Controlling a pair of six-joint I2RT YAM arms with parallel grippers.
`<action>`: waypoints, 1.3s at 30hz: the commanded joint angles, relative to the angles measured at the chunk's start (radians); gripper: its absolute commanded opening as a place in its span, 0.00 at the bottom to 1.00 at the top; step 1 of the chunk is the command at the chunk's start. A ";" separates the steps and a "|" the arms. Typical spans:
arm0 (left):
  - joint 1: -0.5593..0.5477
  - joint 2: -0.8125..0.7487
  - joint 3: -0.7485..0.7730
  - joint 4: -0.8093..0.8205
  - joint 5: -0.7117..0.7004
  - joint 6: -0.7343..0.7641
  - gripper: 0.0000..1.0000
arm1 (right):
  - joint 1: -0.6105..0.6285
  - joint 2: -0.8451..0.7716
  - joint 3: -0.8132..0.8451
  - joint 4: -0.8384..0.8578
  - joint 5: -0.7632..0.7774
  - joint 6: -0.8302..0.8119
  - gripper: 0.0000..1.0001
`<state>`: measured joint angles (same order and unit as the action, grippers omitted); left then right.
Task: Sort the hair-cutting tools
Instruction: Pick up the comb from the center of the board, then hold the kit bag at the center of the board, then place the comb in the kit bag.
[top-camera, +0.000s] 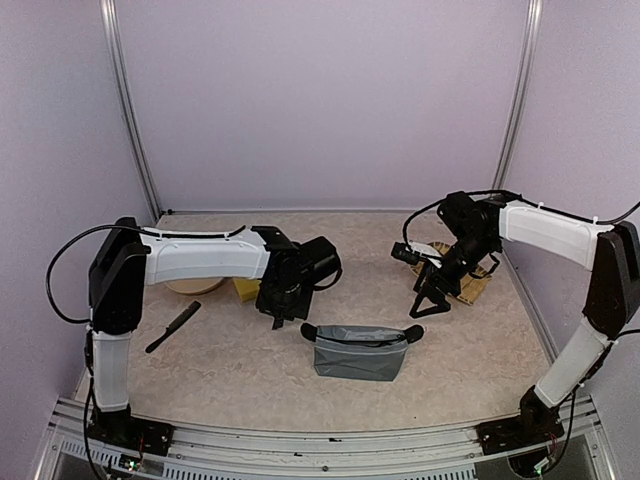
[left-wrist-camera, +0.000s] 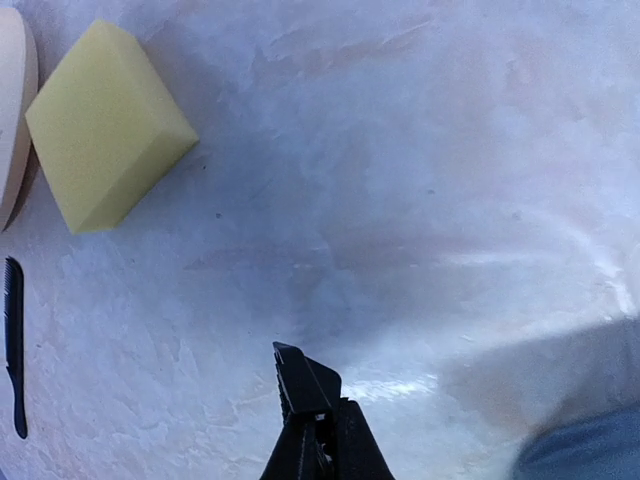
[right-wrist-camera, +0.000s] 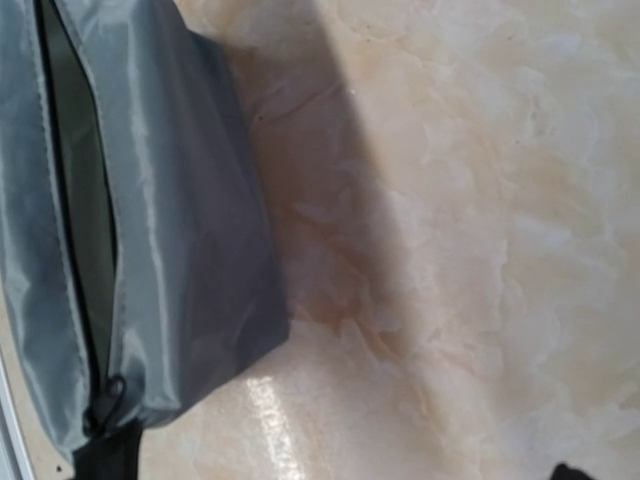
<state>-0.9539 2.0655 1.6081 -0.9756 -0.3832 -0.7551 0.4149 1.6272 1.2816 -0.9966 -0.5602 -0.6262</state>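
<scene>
A long black comb (top-camera: 172, 327) lies on the table at the left, and it also shows at the left edge of the left wrist view as the comb (left-wrist-camera: 14, 340). My left gripper (top-camera: 278, 312) hangs low over the table's middle, right of the comb. Its fingers (left-wrist-camera: 300, 375) are pressed shut with nothing visible between them. My right gripper (top-camera: 431, 300) hovers right of centre with its fingers spread open and empty. Only a dark fingertip (right-wrist-camera: 572, 471) shows in the right wrist view. I see no other tools.
A grey zip pouch (top-camera: 360, 350) sits front of centre, its zip open in the right wrist view (right-wrist-camera: 130, 220). A yellow sponge block (left-wrist-camera: 105, 125) lies beside the round beige plate (top-camera: 193, 287). A tan object (top-camera: 478, 287) lies under the right arm.
</scene>
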 joint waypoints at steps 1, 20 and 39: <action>-0.043 -0.056 0.126 -0.084 -0.063 0.002 0.00 | -0.009 -0.009 0.003 -0.014 0.006 0.009 1.00; -0.092 -0.443 -0.218 0.719 0.600 0.557 0.00 | -0.014 0.015 -0.053 -0.138 -0.089 -0.012 1.00; -0.162 -0.143 -0.032 0.628 0.703 0.874 0.00 | -0.019 0.194 -0.008 -0.233 -0.280 -0.078 0.15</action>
<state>-1.1019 1.8793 1.5272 -0.3267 0.2878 0.0334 0.4084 1.8038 1.2469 -1.2087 -0.7822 -0.6949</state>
